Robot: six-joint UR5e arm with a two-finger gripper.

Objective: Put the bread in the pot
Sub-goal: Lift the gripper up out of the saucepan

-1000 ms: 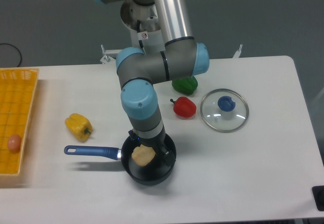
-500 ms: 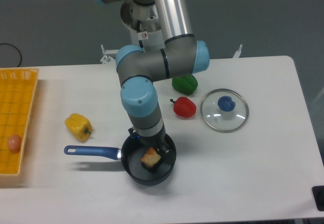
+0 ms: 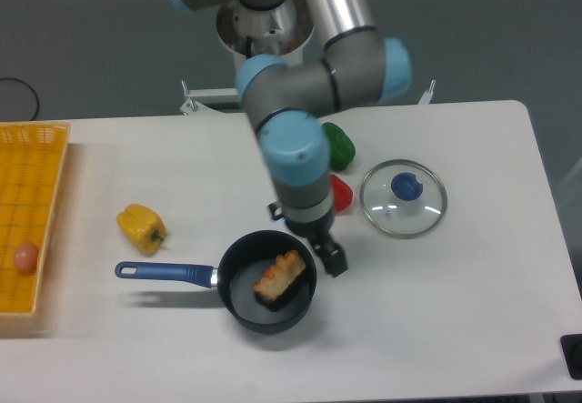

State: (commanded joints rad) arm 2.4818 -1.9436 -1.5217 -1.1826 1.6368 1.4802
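The bread (image 3: 278,277), pale tan with a golden-brown crust, lies inside the pot (image 3: 247,274), a round black saucepan whose blue handle (image 3: 164,273) points left. My gripper (image 3: 323,248) hangs just past the pot's right rim, up and to the right of the bread. Its fingers stand apart with nothing between them. It is open.
A yellow bell pepper (image 3: 141,226) lies left of the pot. A red pepper (image 3: 341,194) and a green pepper (image 3: 339,145) sit partly behind the arm. The glass lid with a blue knob (image 3: 403,197) rests to the right. A yellow crate (image 3: 32,185) with an egg (image 3: 25,256) stands at the left edge.
The bread still lies in the pot. The gripper rose and moved right, out of the pot.
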